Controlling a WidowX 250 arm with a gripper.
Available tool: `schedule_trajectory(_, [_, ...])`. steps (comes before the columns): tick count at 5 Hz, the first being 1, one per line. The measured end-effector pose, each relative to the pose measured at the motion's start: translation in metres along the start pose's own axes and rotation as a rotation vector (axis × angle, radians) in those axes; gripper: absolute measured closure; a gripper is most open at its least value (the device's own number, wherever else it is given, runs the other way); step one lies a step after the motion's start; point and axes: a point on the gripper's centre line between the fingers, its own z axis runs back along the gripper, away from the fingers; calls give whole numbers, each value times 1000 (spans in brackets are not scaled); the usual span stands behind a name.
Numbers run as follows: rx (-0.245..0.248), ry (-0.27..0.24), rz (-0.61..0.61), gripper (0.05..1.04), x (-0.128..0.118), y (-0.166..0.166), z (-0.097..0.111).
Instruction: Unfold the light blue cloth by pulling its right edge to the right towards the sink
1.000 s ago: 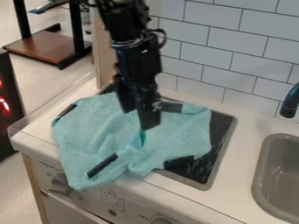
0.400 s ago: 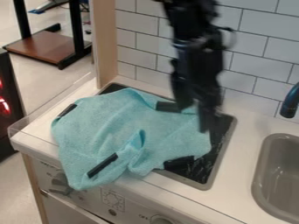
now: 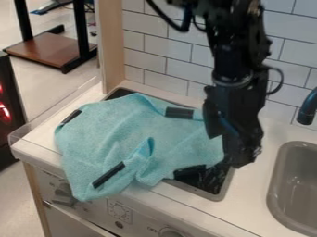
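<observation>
One rumpled blue cloth (image 3: 111, 134) lay to the view's left of the gripper (image 3: 228, 152), whose jaws hung apart, holding nothing.

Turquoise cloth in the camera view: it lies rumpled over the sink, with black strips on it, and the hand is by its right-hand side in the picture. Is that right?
Not quite: the camera view shows the turquoise cloth over the dark stovetop, not the sink. The black strips and the position of the hand are right.
</observation>
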Motion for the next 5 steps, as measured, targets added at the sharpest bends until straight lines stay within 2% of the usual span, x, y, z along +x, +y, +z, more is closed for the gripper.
schedule_trajectory(1, [35, 10, 16, 83, 0, 7, -13])
schedule_trajectory(3, [31, 111, 39, 83, -18, 11, -45])
schedule_trajectory(4, [34, 141, 47, 83, -22, 14, -52])
schedule_trajectory(5, [36, 158, 60, 137, -26, 17, -56])
